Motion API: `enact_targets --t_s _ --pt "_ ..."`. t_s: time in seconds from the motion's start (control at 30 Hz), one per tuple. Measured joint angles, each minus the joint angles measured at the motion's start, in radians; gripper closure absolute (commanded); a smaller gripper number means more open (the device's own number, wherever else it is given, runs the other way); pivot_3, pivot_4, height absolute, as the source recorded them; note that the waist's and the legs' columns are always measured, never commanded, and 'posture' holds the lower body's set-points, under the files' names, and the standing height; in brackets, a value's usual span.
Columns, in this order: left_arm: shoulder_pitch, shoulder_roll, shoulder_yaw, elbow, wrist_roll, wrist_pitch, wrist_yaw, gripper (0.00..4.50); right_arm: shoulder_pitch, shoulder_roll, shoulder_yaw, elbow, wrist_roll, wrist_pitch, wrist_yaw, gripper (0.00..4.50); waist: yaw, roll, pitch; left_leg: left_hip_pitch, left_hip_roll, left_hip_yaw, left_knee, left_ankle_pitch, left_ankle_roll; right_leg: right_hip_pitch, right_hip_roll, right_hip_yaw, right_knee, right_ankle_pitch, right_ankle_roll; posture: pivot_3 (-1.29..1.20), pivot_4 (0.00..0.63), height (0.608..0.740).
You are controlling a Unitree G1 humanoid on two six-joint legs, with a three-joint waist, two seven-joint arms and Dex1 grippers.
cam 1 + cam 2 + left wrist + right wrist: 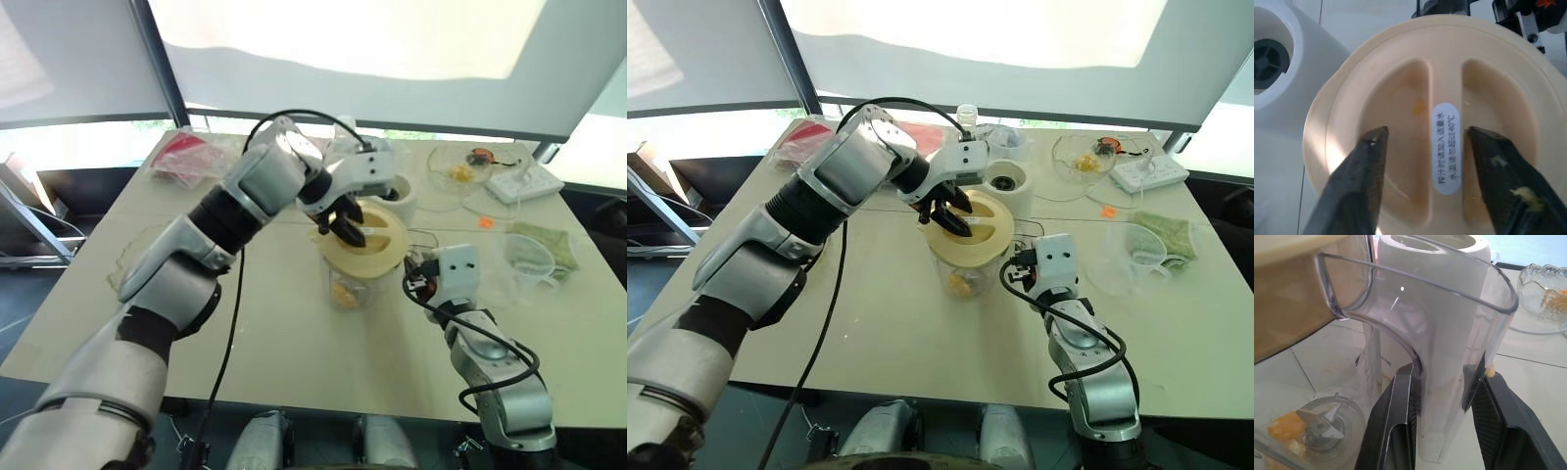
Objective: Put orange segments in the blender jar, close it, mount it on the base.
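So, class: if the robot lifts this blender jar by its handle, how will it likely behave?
The jar is clear hard plastic, so probably stiff. It holds only a few orange segments, so probably light. It is tall with a wide lid on top, so it may tip when held only by the handle in the right gripper.

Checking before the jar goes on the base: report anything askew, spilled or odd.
Bits of yellow pulp stick to one of the left gripper's fingers, which stand open over the pale lid on the blender jar. The lid looks seated level. The right gripper clamps the jar's handle. Nothing spilled shows near the base.
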Motion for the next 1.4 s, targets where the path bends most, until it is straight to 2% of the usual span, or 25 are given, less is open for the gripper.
enact_targets --t_s 0.13,0.23,0.3,0.47,0.57,0.67,0.77,0.9,1.0,1.2,1.3,1.4 --pt "-0.004 -0.028 0.056 0.068 -0.011 -0.065 -0.005 1.35 -0.001 0.0 -0.003 -0.002 0.0 -0.009 0.009 3.5 -0.004 0.003 0.005 -0.004 0.0 0.0 -0.002 0.0 0.0 -0.004 0.0 0.0 -0.004 0.001 -0.001 0.0 0.15 0.74" --pt "-0.023 -0.034 0.111 0.101 -0.052 -0.048 -0.018 1.35 -0.001 0.001 -0.006 -0.023 0.0 -0.024 0.009 3.5 0.0 0.005 0.011 -0.019 0.0 0.0 0.0 0.001 0.001 -0.014 0.001 -0.002 -0.002 0.003 -0.003 0.0 0.15 0.74" --pt "-0.046 -0.02 0.153 0.1 -0.09 -0.012 -0.027 1.35 0.0 0.001 -0.008 -0.041 0.0 -0.036 0.008 3.5 0.003 0.002 0.016 -0.035 -0.001 0.001 0.005 0.002 0.0 -0.031 0.002 -0.002 0.006 0.004 -0.003 0.0 0.15 0.74" --pt "-0.166 0.05 0.282 0.053 -0.136 0.015 0.005 1.35 0.007 -0.001 -0.007 -0.058 -0.003 -0.048 0.011 3.5 0.001 -0.002 0.029 -0.037 -0.002 0.002 0.004 0.002 -0.001 -0.034 0.007 -0.003 0.008 0.005 0.002 0.0 0.15 0.74" --pt "-0.203 0.089 0.38 0.071 -0.138 -0.009 0.113 1.35 0.006 0.009 -0.017 -0.061 0.01 -0.035 0.012 3.5 -0.001 -0.001 0.031 -0.034 -0.001 0.002 0.003 0.002 -0.001 -0.033 0.009 -0.002 0.009 0.005 0.003 0.0 0.15 0.74" --pt "-0.103 0.134 0.479 0.079 -0.123 -0.099 0.284 1.35 -0.011 0.006 -0.078 -0.112 0.069 0.067 0.028 3.5 -0.002 0.003 0.035 -0.033 0.0 0.002 0.003 0.002 -0.001 -0.032 0.009 -0.002 0.011 0.005 0.003 0.0 0.15 0.74" --pt "0.045 0.175 0.524 0.08 -0.126 -0.105 0.342 1.35 -0.082 -0.01 -0.227 -0.18 0.154 0.194 0.026 3.5 0.0 -0.002 0.049 -0.034 0.0 0.001 0.004 0.006 -0.007 -0.034 0.01 -0.002 0.015 0.006 0.001 0.0 0.15 0.74" --pt "0.221 0.193 0.608 -0.033 -0.178 -0.099 0.398 1.35 -0.364 -0.148 -0.44 -0.277 0.348 0.438 0.047 3.5 0.0 0.0 0.059 -0.035 0.001 0.002 0.005 0.007 -0.009 -0.036 0.009 -0.001 0.015 0.011 0.002 0.0 0.15 0.74" --pt "0.314 0.19 0.637 -0.127 -0.203 -0.097 0.446 1.35 -0.581 -0.261 -0.554 -0.273 0.436 0.59 0.055 3.5 0.008 0.0 0.059 -0.035 0.001 0.001 0.003 0.007 -0.009 -0.036 0.01 -0.003 0.015 0.01 0.002 0.0 0.15 0.74" --pt "0.52 0.152 0.654 -0.371 -0.281 -0.051 0.513 1.35 -0.877 -0.358 -0.578 -0.069 0.467 0.782 0.033 3.5 0.006 0.0 0.059 -0.037 0.0 0.003 0.003 0.007 -0.009 -0.036 0.008 -0.002 0.011 0.011 0.002 0.0 0.15 0.74" --pt "0.588 0.14 0.673 -0.504 -0.339 -0.003 0.535 1.35 -0.948 -0.394 -0.543 0.051 0.424 0.768 0.016 3.5 0.005 0.0 0.059 -0.037 0.0 0.004 0.003 0.007 -0.009 -0.036 0.007 -0.001 0.01 0.011 0.002 0.0 0.15 0.74" --pt "0.629 0.128 0.685 -0.633 -0.403 0.029 0.561 1.35 -0.957 -0.418 -0.489 0.179 0.383 0.702 0.032 3.5 0.006 0.0 0.059 -0.037 0.0 0.004 0.003 0.007 -0.009 -0.036 0.007 -0.001 0.011 0.011 0.002 0.0 0.15 0.74"
